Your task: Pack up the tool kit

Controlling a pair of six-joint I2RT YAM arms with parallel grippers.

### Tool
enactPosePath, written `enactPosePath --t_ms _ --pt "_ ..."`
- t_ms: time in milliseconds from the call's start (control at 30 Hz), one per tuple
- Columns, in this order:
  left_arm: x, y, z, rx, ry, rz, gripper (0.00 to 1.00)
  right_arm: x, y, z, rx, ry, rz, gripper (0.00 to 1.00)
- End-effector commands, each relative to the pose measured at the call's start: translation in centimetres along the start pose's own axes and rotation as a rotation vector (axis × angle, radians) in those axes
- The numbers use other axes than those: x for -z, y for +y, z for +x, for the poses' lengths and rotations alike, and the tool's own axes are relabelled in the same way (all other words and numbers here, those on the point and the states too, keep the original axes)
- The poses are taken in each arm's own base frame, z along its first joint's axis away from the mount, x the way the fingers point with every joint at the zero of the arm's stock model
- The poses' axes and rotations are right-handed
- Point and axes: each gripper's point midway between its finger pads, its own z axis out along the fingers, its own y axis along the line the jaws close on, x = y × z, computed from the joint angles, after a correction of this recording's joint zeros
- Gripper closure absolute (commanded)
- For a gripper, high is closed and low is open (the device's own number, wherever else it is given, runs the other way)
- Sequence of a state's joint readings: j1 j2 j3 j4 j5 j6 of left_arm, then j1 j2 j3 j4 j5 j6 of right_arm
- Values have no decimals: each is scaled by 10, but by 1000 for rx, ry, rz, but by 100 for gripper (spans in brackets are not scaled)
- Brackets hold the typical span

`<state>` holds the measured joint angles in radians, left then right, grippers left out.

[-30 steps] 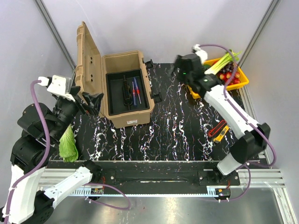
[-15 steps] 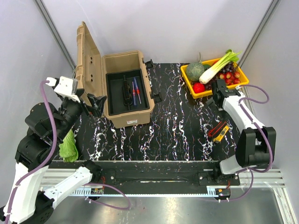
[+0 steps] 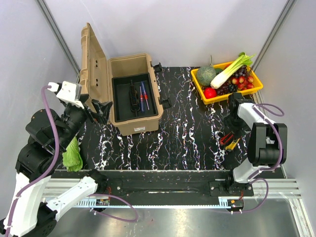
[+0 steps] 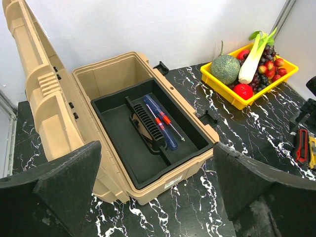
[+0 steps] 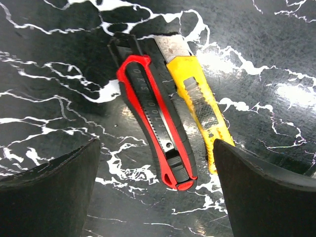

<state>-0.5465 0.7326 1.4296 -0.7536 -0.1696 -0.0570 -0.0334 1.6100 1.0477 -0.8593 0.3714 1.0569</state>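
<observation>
Here, right gripper [image 5: 158, 190] hangs over red knife [image 5: 152, 123] and yellow knife [image 5: 198, 106], spread wide, empty; left gripper [image 4: 155, 165] also gapes.

The whole table [image 3: 187, 143] is viewed steeply from high above the toolbox [image 3: 134, 96], on its near side. The toolbox is seen obliquely, fairly close, by the left wrist camera. A red-black cutter [image 5: 155, 131], well right of the toolbox, is framed straight down, very close, by the right wrist camera. This cutter is shared by all three views.

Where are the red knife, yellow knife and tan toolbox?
red knife [image 5: 153, 126]: right wrist view, middle of handle.
yellow knife [image 5: 198, 106]: right wrist view, middle of body.
tan toolbox [image 4: 113, 76]: left wrist view, inner wall.
</observation>
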Motion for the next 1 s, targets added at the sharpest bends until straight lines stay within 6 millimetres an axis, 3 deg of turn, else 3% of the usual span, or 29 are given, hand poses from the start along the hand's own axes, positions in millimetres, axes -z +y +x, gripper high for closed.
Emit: enactPosePath --t_ms 0,367,767,967 --pt "5 -1 -17 20 -66 8 1 -11 1 6 -34 29 1 0" --pt "4 -1 -19 10 -63 9 1 -34 7 26 -54 88 -75 3" --pt "5 -2 -22 7 -69 10 1 -39 12 29 -32 107 -80 30" --pt "4 -1 -22 2 -68 6 1 -41 20 34 8 139 -114 32"
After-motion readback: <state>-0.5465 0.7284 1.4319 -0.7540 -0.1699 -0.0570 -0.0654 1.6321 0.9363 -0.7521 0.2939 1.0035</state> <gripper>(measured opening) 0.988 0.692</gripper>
